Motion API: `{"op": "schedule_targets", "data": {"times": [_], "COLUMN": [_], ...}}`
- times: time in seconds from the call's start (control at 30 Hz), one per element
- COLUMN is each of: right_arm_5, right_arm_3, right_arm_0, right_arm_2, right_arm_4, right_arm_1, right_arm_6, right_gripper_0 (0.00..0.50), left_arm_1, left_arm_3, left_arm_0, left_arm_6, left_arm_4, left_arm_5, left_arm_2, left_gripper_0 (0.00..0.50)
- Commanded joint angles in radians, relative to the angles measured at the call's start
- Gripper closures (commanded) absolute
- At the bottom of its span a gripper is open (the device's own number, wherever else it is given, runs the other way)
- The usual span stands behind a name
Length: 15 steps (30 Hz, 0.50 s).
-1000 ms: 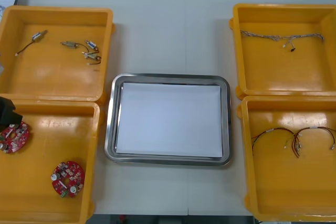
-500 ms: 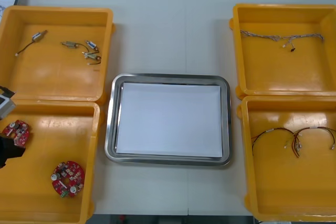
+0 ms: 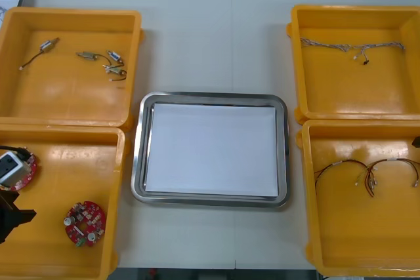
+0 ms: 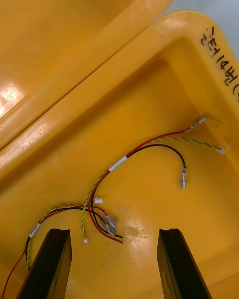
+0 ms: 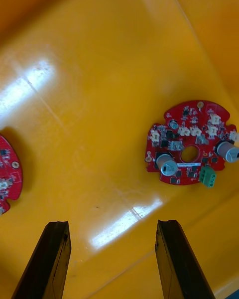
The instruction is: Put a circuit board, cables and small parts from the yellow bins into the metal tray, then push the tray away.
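My left gripper [image 5: 114,259] hangs open over the floor of the near left yellow bin [image 3: 65,162]; in the front view the left gripper [image 3: 12,220] is a black shape at the bin's left edge. One round red circuit board [image 5: 189,149] lies beyond its right finger, and a second board [image 5: 5,174] lies off to the other side. The front view shows both boards [image 3: 84,223] [image 3: 18,172]. My right gripper [image 4: 112,264] is open above the red and yellow cables [image 4: 107,199] in the near right bin [image 3: 328,227]. The metal tray [image 3: 138,162] is white inside.
The far left bin [image 3: 20,96] holds small metal parts [image 3: 105,63]. A twisted blue and white cable [image 3: 351,47] lies in the far right bin [image 3: 315,90]. Bare table runs beyond the tray's far edge.
The left arm has moved toward the table's near edge, from over the far-left board to a spot beside the two boards. The right arm's tip has come in at the right edge.
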Motion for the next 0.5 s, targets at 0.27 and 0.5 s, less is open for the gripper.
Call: {"op": "schedule_targets", "data": {"times": [0.27,0.5], "right_arm_5": [-0.042,-0.114], "right_arm_3": [-0.032,-0.041], "right_arm_0": [0.069,0.111], "right_arm_2": [-0.027,0.003], "right_arm_4": [0.020,0.122], "right_arm_1": [0.018,0.018], "right_arm_6": [-0.209,-0.230], "right_gripper_0": [0.000,0.000], "left_arm_1": [-0.113,-0.112], "left_arm_3": [-0.025,-0.027], "left_arm_0": [0.106,0.137], "left_arm_6": [-0.200,-0.212], "left_arm_4": [-0.068,-0.169], "left_arm_5": [-0.082,-0.157], "left_arm_2": [-0.079,-0.171], "left_gripper_0": [0.000,0.000]}}
